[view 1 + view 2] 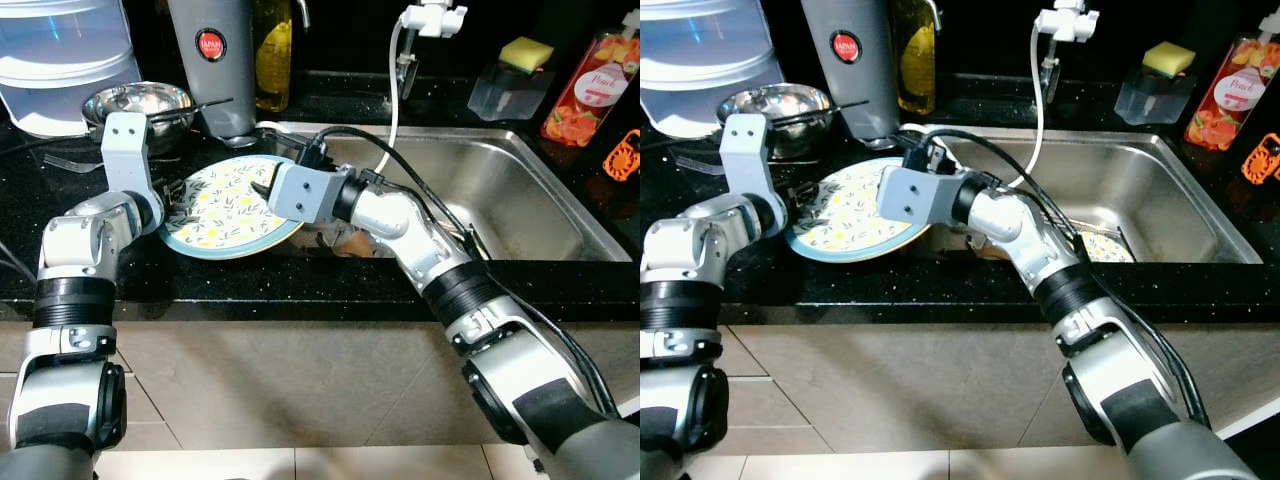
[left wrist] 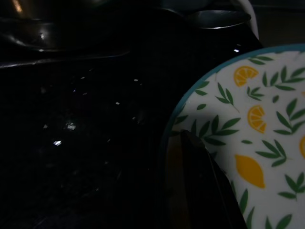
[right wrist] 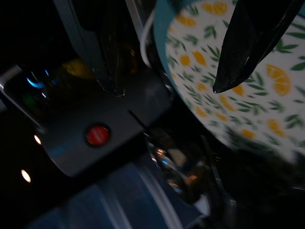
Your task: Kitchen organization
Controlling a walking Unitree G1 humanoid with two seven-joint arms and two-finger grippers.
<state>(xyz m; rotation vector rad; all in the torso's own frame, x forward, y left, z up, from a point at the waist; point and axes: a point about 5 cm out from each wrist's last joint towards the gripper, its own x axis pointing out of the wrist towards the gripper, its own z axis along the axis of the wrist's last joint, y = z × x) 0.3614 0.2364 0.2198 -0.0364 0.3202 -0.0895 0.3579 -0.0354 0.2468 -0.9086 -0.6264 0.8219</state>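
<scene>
Resting on the black worktop (image 1: 250,280) just left of the sink (image 1: 500,190), the lemon-patterned plate (image 1: 225,215) sits between both claws. The left claw (image 1: 172,200) touches its left rim; the right claw (image 1: 262,190) hovers over its right side. Both stand open.

This is a home kitchen. A black speckled stone counter (image 1: 250,275) holds a sunken stainless steel sink (image 1: 480,190), with a white tap (image 1: 432,18) above its back rim. Behind the sink stand a clear container topped by a yellow sponge (image 1: 527,52) and a pink bottle of peach dish soap (image 1: 592,85). Left of the sink lie a lemon-patterned round plate with a teal rim (image 1: 225,205), a shiny steel bowl (image 1: 140,105) and a grey appliance with a red badge (image 1: 212,60).
</scene>
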